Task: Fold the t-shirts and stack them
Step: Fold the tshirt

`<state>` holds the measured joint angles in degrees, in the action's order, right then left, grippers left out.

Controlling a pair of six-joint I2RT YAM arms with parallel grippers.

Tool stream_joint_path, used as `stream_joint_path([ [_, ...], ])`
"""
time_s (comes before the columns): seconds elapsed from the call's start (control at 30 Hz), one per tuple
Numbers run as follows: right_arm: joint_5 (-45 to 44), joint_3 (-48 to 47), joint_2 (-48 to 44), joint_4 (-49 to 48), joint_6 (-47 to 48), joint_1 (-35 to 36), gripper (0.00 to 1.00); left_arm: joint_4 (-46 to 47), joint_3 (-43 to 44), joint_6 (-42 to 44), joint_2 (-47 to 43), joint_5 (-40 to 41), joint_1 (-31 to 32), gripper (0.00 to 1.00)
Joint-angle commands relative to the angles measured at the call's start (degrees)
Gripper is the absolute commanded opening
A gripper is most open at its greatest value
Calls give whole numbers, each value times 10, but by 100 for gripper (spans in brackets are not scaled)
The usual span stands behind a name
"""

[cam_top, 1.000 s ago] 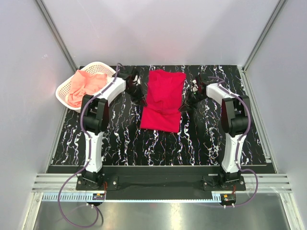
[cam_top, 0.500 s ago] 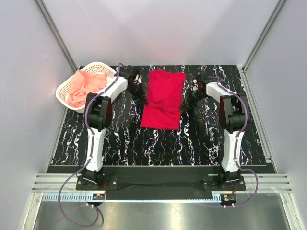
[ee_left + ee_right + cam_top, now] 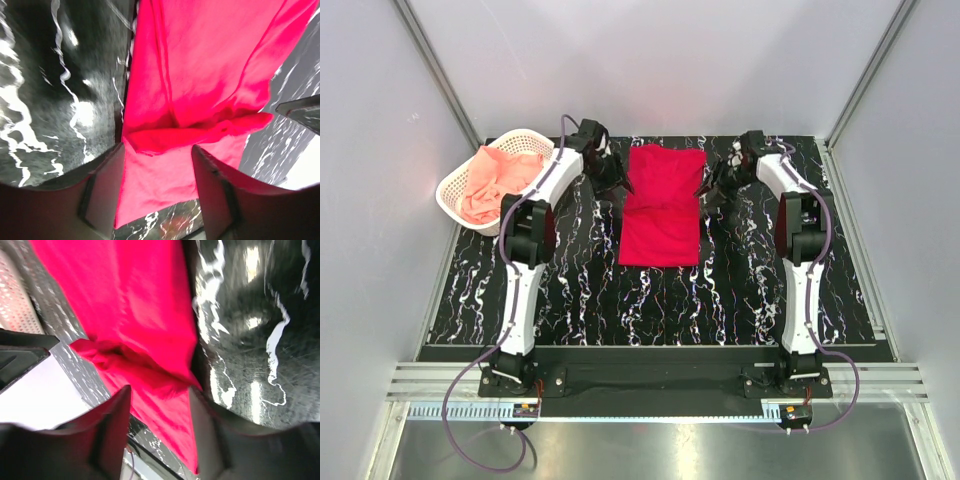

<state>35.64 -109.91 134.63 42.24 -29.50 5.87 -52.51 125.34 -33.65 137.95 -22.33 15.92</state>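
Shirt-folding, seen from above: the red shirt point(image 3: 660, 205) lies flat at the middle of the black marbled table point(image 3: 570, 290), its length running away from the arm bases. A crease crosses it about midway, and the far half sits a little wider than the near half. The left gripper point(image 3: 613, 180) sits just beside the shirt's left edge and the right gripper point(image 3: 708, 190) just beside its right edge, both level with the far half and both arms reaching far out over the table. In the left wrist view the left gripper point(image 3: 157, 150) has its fingers point(image 3: 105, 190) spread apart, with the red shirt point(image 3: 200, 65) filling the gap and a rumpled fold running across just ahead of the tips. The right gripper point(image 3: 300, 110) shows as a dark shape at the frame's right edge. The right wrist view mirrors this: the right gripper point(image 3: 160, 392) has its fingers point(image 3: 210, 440) apart over the red shirt point(image 3: 125, 305), a bunched fold lying ahead of them. Whether either pair of fingers touches the cloth cannot be told. The pink shirt point(image 3: 495, 180) lies heaped in the white basket point(image 3: 448, 195) at the table's far left corner, well apart from the red one.
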Motion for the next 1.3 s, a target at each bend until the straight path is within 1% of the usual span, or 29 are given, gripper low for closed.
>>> stream_joint_path([
  [0.0, 5, -72, -1, 49, 10, -6, 59, -7, 32, 2, -41, 28, -9, 63],
  [0.03, -11, -91, -5, 63, 20, -6, 64, -7, 23, 6, -53, 32, -9, 64],
  [0.07, -19, -93, -10, 87, 38, -6, 65, -5, -8, 13, -67, 33, -9, 64],
  [0.1, -27, -91, -29, 98, 46, -4, 65, -1, -36, 17, -102, 31, -8, 63],
  [0.17, -47, -64, -51, 120, 74, 0, 66, 29, -98, 27, -141, 17, -3, 63],
  [0.2, -54, -52, -75, 126, 85, 8, 66, 41, -166, 32, -180, 12, 7, 61],
  [0.27, -82, 0, -103, 124, 104, 21, 64, 72, -227, 43, -214, -2, 20, 58],
  [0.3, -84, 20, -126, 121, 104, 26, 62, 84, -270, 46, -226, -8, 36, 57],
  [0.33, -70, 62, -138, 113, 102, 40, 61, 108, -293, 46, -245, -14, 45, 56],
  [0.37, -66, 83, -147, 97, 97, 48, 58, 119, -310, 41, -248, -24, 52, 55],
  [0.4, -64, 103, -166, 86, 95, 59, 53, 127, -322, 35, -250, -29, 63, 53],
  [0.43, -60, 142, -174, 75, 92, 77, 45, 143, -340, 25, -245, -35, 67, 49],
  [0.47, -58, 161, -187, 52, 85, 87, 26, 152, -348, 8, -241, -45, 73, 47],
  [0.53, -42, 218, -194, 29, 74, 98, 17, 164, -357, -2, -232, -50, 77, 46],
  [0.6, -36, 250, -200, -4, 59, 106, 14, 154, -353, -1, -211, -35, 80, 45],
  [0.63, -36, 276, -203, -23, 59, 107, 13, 137, -349, 3, -199, -24, 80, 44],
  [0.7, -37, 296, -202, -35, 63, 107, 10, 122, -351, 10, -194, 1, 80, 44],
  [0.83, -34, 322, -194, -55, 65, 107, 8, 119, -370, 18, -182, 18, 80, 42],
  [1.0, -38, 393, -189, -104, 49, 107, 8, 130, -421, 18, -183, 34, 80, 42],
  [1.13, -29, 423, -183, -131, 41, 108, 8, 127, -459, 21, -191, 51, 83, 42],
  [1.27, -12, 471, -214, -151, 29, 108, 8, 132, -518, 18, -219, 64, 96, 41],
])
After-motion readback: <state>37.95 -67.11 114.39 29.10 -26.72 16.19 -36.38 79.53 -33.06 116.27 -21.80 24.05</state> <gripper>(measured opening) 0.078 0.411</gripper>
